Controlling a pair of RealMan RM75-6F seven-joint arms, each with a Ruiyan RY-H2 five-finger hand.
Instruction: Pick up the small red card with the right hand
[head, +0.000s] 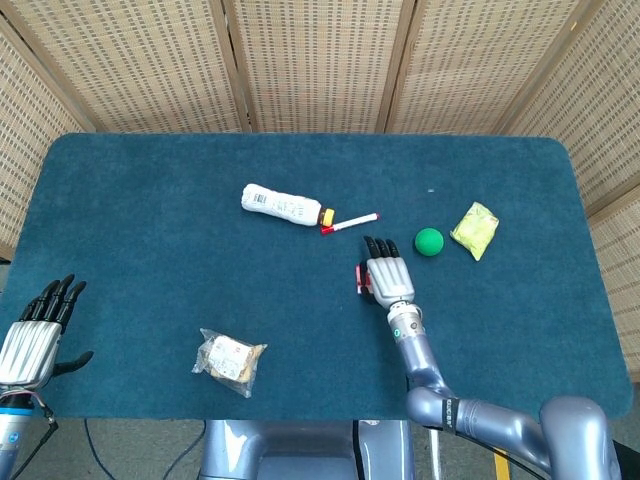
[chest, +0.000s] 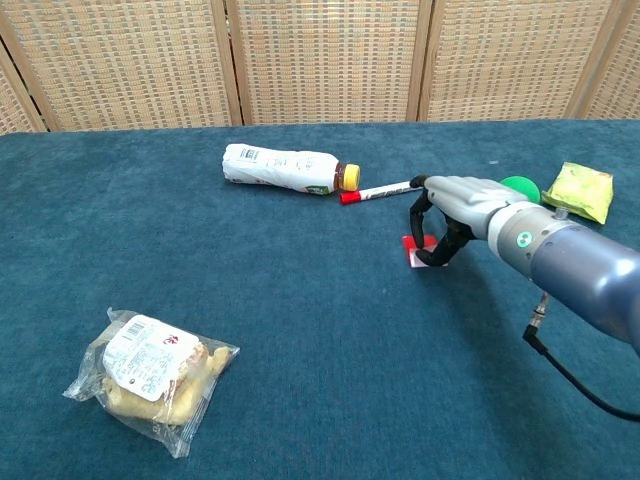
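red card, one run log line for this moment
task: pick red card | right hand: pinching card, at table level | left hand: open, idle | status: in progress

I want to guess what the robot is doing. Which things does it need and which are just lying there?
Needed: small red card, right hand curled over it.

Just lying there: bottle, marker, green ball, yellow packet, snack bag.

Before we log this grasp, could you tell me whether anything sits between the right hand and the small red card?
Nothing visible does. The right hand is already at the small red card, fingers curled around it, with the marker lying clear behind.
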